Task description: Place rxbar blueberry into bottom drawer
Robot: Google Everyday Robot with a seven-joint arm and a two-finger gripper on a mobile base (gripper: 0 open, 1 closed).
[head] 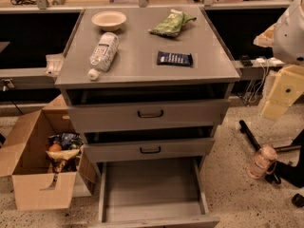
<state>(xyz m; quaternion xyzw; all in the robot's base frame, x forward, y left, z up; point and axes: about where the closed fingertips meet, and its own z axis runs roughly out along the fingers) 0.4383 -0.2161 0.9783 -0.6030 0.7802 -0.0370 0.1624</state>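
The rxbar blueberry (175, 58), a small flat dark navy wrapper with white print, lies flat on the right half of the grey cabinet top (142, 65). The bottom drawer (152, 186) is pulled out wide at the foot of the cabinet, and its plain grey floor holds nothing. My gripper (281, 98) is the cream-coloured part at the right edge of the view, off the cabinet's right side, below the white arm housing (290, 30). It is well apart from the bar and holds nothing that I can see.
On the cabinet top lie a green snack bag (172, 23), a cream bowl (109, 20) and a plastic bottle (102, 52) on its side. The two upper drawers (150, 114) stand slightly out. An open cardboard box (42, 172) sits on the floor at left, and a jar (262, 161) at right.
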